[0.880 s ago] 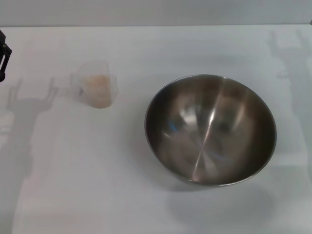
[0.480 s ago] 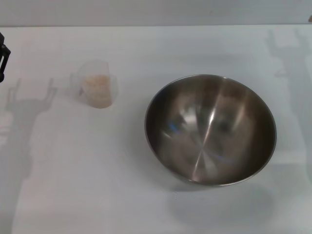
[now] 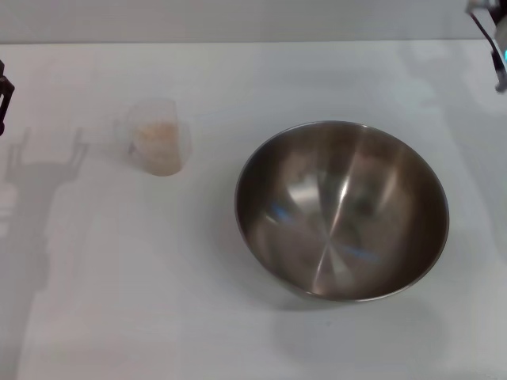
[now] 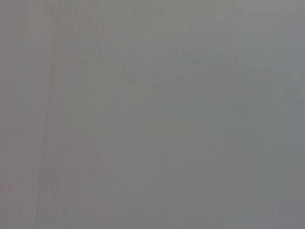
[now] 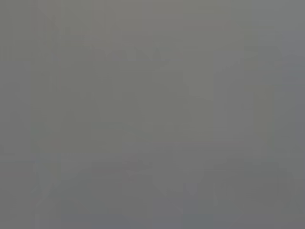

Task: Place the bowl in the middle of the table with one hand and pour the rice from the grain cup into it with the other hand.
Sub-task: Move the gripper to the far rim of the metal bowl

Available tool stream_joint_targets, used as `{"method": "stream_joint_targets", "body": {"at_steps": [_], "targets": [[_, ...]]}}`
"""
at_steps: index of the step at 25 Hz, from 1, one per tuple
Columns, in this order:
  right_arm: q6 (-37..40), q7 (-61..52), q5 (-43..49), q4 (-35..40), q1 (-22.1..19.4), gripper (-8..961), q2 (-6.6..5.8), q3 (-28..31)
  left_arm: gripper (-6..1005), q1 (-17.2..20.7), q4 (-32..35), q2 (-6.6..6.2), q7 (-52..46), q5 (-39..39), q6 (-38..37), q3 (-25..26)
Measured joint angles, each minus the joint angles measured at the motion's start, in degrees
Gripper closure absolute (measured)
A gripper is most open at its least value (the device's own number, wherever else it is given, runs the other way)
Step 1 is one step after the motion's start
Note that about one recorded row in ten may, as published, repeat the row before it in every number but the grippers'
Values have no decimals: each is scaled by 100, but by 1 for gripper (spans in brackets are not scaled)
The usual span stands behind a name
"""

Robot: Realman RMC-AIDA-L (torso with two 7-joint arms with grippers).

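We find the table (image 3: 119, 301) bearing the bowl (image 3: 341, 210) right of centre, upright. The grain cup (image 3: 158, 136) with rice (image 3: 157, 134) stands well apart, left. The right gripper (image 3: 493, 39) has newly entered at the far right corner; the left gripper (image 3: 4, 95) stays at the left edge. Both grippers are open and empty.

Setting: a bare test bench in a lab-like room, judging by the plain white table (image 3: 119, 301) filling the head view and running up to a blank grey wall (image 3: 238, 20) at 12 o'clock. Kitchen props only are sitting on it: a steel bowl (image 3: 341, 210) at 4 o'clock of centre and a grain cup (image 3: 158, 136) of rice (image 3: 157, 134) at 10 o'clock.
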State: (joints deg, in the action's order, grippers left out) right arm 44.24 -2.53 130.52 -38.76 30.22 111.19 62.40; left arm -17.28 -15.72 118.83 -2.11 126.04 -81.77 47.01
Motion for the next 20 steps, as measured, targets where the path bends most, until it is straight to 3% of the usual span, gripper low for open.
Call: {"method": "stream_joint_targets", "body": {"at_steps": [3, 6, 11, 12, 13, 17, 20], "targets": [[-1729, -10, 206, -1205, -224, 198, -296, 368, 169, 13, 12, 0, 0, -2, 23, -3], [-3584, 12, 771, -2307, -472, 197, -327, 1054, 169, 33, 19, 0, 0, -1, 41, -10], [-6791, 415, 1306, -3787, -635, 197, 8, 2404, 167, 72, 26, -1, 0, -2, 17, -1], [-8200, 878, 1289, -4241, -583, 197, 215, 3003, 168, 78, 26, -3, 0, 0, 7, 1], [-8200, 878, 1289, -4241, -583, 197, 215, 3003, 169, 81, 26, -5, 0, -1, 3, 3], [-10720, 1642, 1267, -4779, -166, 197, 564, 4221, 172, 74, 26, -18, 0, -1, -10, 14], [-12090, 1844, 1285, -4829, 219, 197, 562, 4691, 174, 53, 26, -29, 0, 0, -12, 47]]}}
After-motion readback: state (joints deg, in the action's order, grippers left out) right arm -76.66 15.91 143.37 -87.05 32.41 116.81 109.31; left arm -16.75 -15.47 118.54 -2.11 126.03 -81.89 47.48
